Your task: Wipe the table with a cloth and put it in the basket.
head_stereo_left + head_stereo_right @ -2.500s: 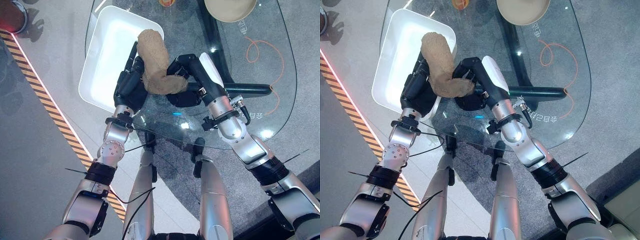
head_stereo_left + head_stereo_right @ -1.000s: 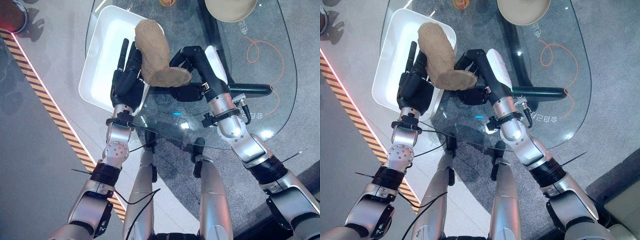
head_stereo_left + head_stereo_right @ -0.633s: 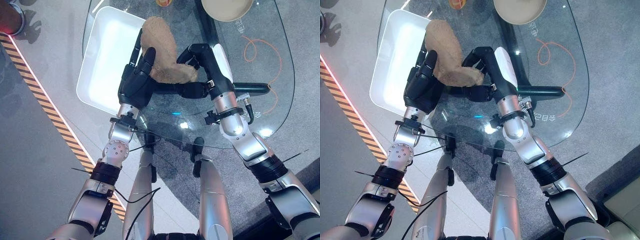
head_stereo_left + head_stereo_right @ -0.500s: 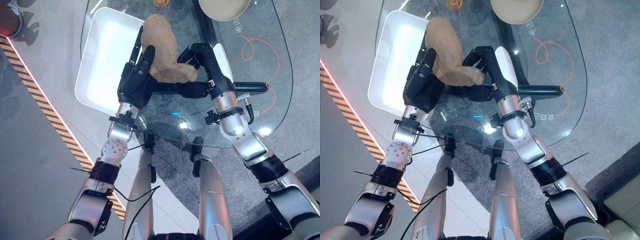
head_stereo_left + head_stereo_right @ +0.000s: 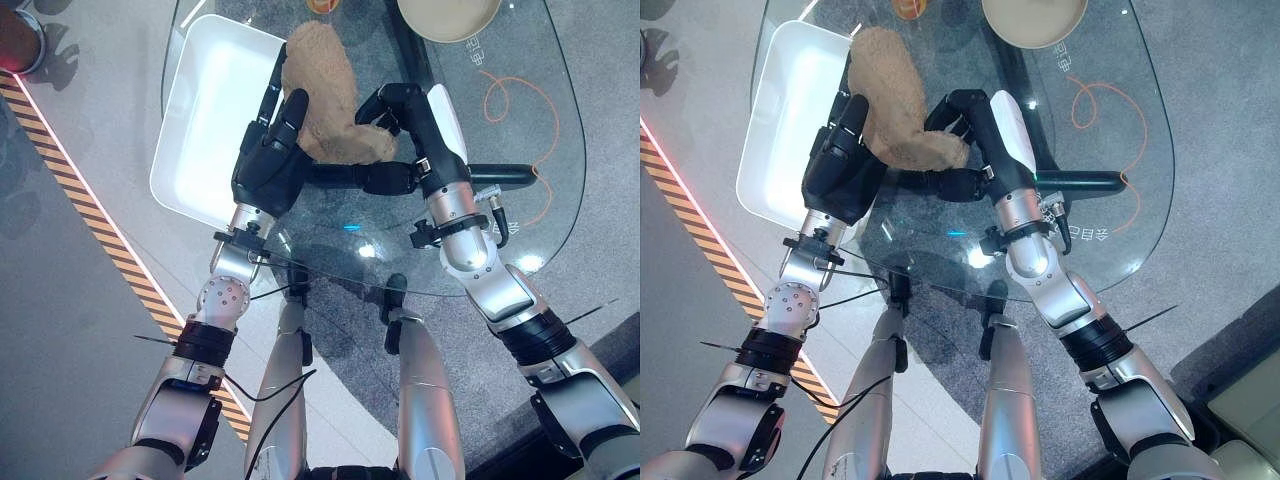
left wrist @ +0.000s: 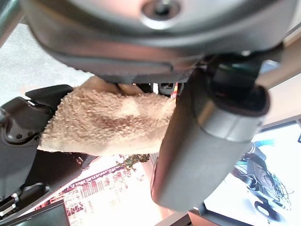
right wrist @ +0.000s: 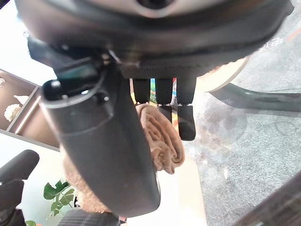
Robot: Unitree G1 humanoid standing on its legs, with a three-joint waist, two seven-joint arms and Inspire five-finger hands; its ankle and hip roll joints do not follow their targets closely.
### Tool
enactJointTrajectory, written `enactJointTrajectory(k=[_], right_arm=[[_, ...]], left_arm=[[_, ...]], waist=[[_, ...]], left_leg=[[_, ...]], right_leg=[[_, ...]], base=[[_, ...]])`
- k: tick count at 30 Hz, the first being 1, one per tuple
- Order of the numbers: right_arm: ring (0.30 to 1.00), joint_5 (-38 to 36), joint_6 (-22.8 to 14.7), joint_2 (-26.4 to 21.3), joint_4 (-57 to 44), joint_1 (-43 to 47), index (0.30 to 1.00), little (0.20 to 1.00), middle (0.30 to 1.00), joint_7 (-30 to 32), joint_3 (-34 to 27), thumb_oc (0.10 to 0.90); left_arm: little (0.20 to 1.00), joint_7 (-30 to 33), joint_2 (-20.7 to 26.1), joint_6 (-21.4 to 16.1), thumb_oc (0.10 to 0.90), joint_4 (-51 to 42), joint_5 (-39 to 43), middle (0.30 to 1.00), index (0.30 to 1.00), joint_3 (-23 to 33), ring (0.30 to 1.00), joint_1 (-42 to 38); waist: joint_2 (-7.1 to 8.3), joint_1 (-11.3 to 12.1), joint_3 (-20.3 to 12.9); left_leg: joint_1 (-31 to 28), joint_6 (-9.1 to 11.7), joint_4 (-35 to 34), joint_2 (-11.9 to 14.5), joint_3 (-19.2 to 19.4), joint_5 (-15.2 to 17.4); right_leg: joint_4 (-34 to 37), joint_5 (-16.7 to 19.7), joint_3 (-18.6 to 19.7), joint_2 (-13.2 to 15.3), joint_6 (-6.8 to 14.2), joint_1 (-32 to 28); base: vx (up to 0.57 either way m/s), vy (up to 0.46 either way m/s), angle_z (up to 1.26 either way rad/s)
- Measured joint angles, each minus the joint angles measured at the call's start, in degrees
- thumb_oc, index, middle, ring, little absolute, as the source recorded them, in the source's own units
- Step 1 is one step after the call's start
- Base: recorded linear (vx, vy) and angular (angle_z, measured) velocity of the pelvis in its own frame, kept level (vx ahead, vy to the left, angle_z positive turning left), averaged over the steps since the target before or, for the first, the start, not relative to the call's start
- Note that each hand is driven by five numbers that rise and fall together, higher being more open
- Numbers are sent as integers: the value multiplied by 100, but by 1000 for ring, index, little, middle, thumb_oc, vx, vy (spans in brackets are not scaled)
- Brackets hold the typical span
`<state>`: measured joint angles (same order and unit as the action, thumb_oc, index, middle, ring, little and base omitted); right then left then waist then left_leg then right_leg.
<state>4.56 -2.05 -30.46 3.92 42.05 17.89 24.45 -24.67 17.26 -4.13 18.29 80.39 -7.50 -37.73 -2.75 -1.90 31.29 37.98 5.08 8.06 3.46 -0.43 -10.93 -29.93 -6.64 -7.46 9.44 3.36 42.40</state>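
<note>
One tan fleecy cloth, one white rectangular basket, one round glass table, one beige bowl at the far edge, one small orange-lidded item beside it and one orange cord looped on the glass. Cloth held up over the table between left hand and right hand, long axis running from near to far, far end over the basket's right rim, near end bent rightward. Right hand's fingers and thumb curled round the near end; left hand's fingers nearly straight, laid along the cloth's left side
</note>
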Motion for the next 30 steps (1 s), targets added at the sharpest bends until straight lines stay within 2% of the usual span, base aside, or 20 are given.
enactJointTrajectory(k=[6,21,22,23,24,30], right_arm=[[300,56,-236,100,-13,1,300,200,300,-11,167,100],[314,53,-237,133,-19,9,314,216,314,-21,199,116],[505,53,-237,138,-18,9,505,439,505,-21,199,339],[867,53,-237,142,-18,11,867,862,867,-21,199,762],[900,51,-238,150,-19,11,900,900,900,-21,199,800],[900,47,-269,223,-26,11,900,900,900,-21,197,800]], left_arm=[[200,1,-2,-131,100,43,-4,300,300,17,300,-48],[200,1,-3,-156,100,83,-5,300,300,10,300,-87],[200,2,-7,-172,100,83,-5,300,300,8,300,-86],[200,2,-9,-191,100,82,-5,300,300,5,300,-86],[200,7,-9,-235,100,83,-5,300,300,-8,300,-85],[200,36,-18,-466,100,83,-5,300,300,-14,300,-85]], waist=[[0,0,0],[0,-4,0],[0,-1,0],[0,-1,0],[0,0,0],[0,1,0]], left_leg=[[-1,0,0,0,0,0],[0,0,0,0,1,1],[0,0,0,-1,0,0],[0,0,0,-1,0,1],[0,-1,0,-1,0,0],[0,0,0,-1,0,0]], right_leg=[[-2,1,1,-1,0,0],[4,1,3,-1,-1,2],[2,1,3,-1,-1,2],[2,1,3,-1,-1,2],[1,1,3,-1,-1,2],[2,1,3,-2,-1,2]], base=[[0,0,0],[0,0,0],[0,0,0],[0,0,0],[0,0,0],[0,0,0]])
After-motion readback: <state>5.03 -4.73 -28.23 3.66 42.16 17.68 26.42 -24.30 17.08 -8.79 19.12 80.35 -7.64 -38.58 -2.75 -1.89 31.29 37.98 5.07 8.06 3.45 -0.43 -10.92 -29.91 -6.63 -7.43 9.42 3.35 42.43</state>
